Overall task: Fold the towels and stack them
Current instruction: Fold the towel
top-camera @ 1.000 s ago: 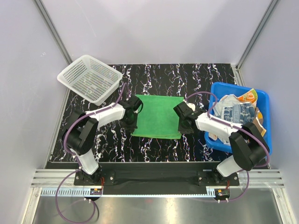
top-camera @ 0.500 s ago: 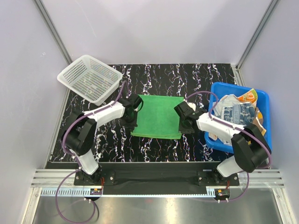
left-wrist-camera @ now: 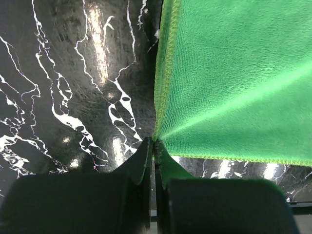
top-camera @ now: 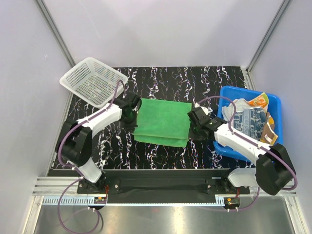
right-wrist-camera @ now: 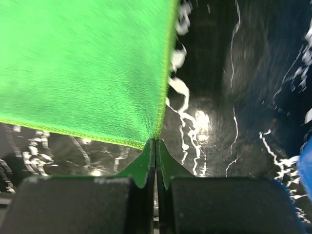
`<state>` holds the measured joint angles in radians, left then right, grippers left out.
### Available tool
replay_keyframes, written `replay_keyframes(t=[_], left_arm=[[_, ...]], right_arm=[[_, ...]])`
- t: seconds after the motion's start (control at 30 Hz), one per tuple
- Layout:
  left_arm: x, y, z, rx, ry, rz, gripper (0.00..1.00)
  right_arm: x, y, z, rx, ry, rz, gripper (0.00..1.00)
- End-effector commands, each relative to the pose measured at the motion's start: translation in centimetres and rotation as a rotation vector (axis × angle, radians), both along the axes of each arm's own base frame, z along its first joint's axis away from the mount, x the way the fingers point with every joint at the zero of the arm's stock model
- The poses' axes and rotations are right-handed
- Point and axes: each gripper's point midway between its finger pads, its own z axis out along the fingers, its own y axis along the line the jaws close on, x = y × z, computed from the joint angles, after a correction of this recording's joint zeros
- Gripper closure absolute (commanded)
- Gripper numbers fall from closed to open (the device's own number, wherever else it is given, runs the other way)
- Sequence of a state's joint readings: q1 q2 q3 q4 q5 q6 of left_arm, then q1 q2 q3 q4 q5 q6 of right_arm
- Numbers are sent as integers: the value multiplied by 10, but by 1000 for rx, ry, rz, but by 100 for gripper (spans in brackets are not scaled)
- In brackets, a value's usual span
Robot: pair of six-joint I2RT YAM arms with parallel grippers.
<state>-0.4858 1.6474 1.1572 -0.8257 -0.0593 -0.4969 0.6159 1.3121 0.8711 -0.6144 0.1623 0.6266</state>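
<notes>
The left gripper [left-wrist-camera: 154, 142] and right gripper [right-wrist-camera: 155, 141] are each pinching a corner of the green towel [top-camera: 161, 122], jaws closed tight. It is lying just beside the blue tub [top-camera: 229, 90], which is holding other towels [top-camera: 248, 114].

The green towel [top-camera: 162, 122] has risen (both near corners), doubling over.

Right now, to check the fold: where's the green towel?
In the top view the green towel lies mid-table between white basket and blue tub, corners pinched by the left gripper and right gripper.
</notes>
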Motion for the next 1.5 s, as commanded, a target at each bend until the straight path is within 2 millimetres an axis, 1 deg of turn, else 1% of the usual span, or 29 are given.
replay_keyframes(t=[0.0, 0.03, 0.1, 0.13, 0.23, 0.3, 0.4, 0.43, 0.5, 0.53, 0.57, 0.6, 0.63, 0.67, 0.7, 0.73, 0.77, 0.8, 0.83, 0.97, 1.1, 1.13, 1.17, 1.2, 1.23, 1.33, 1.37, 1.43, 1.47], left_arm=[[-5, -1, -2, -29, -13, -23, 100], [-11, 0, -9, -30, 6, -30, 100], [-13, 0, -16, -34, 19, -30, 100], [-16, 1, -20, -30, 29, -34, 100], [-20, 7, -29, 1, 41, -27, 100], [-20, 8, -30, 6, 43, -24, 100], [-14, 5, -21, -1, 29, -20, 100], [-11, 4, -15, -2, 23, -21, 100], [-6, 2, 6, -11, -3, -23, 100], [-5, 3, 15, -20, -39, -21, 100], [-5, 6, 12, -13, -43, -17, 100], [-14, 14, -2, 10, -5, -12, 100], [-22, 15, -12, -7, 43, -20, 100], [-24, 15, -25, -12, 69, -20, 100], [-26, 16, -32, -8, 75, -23, 100], [-36, 15, -40, -28, 106, -23, 100], [-36, 16, -41, -26, 95, -19, 100], [-37, 19, -42, -13, 95, -7, 100], [-34, 26, -42, 29, 80, 4, 100], [-29, 33, -36, 63, 69, 20, 100], [-21, 23, -30, 26, 66, 8, 100], [-19, 21, -26, 26, 65, 4, 100], [-16, 19, -22, 23, 63, 3, 100], [-11, 17, -13, 16, 51, 3, 100], [-9, 16, -7, 11, 40, 1, 100], [-6, 14, 21, -16, -15, -1, 100], [-4, 16, 23, -12, -29, -3, 100], [-11, 26, 12, 24, 2, 0, 100], [-14, 28, 2, 31, 31, 1, 100]], right_arm=[[-14, -1, -21, 44, 36, -25, 100], [-21, -4, -31, 41, 60, -26, 100], [-23, 0, -39, 63, 70, -26, 100], [-31, 1, -47, 74, 97, -15, 100], [-35, 5, -54, 110, 104, -13, 100], [-33, 7, -49, 138, 77, -20, 100], [-29, 7, -39, 138, 53, -14, 100], [-23, 11, -29, 147, 37, -5, 100], [-22, 16, -19, 163, 40, 0, 100], [-21, 25, -13, 213, 36, 17, 100], [-23, 33, -10, 255, 34, 30, 100], [-26, 38, -7, 303, 38, 20, 100], [-35, 39, -15, 311, 61, 28, 100], [-35, 40, -15, 323, 54, 17, 100], [-37, 38, -19, 316, 55, 9, 100], [-43, 33, -29, 298, 70, -2, 100], [-44, 32, -31, 304, 67, -3, 100], [-50, 30, -38, 305, 87, -10, 100], [-52, 28, -41, 306, 93, -19, 100], [-60, 25, -43, 335, 83, -30, 100], [-56, 27, -29, 352, 39, -4, 100], [-49, 30, -19, 352, 18, 3, 100], [-49, 30, -16, 339, 23, 11, 100], [-47, 33, -14, 343, 30, 23, 100], [-47, 41, -4, 378, 32, 41, 100], [-50, 53, 5, 431, 26, 50, 100], [-52, 55, 5, 449, 29, 36, 100], [-63, 55, -12, 455, 67, 35, 100], [-63, 61, -15, 488, 69, 23, 100]])
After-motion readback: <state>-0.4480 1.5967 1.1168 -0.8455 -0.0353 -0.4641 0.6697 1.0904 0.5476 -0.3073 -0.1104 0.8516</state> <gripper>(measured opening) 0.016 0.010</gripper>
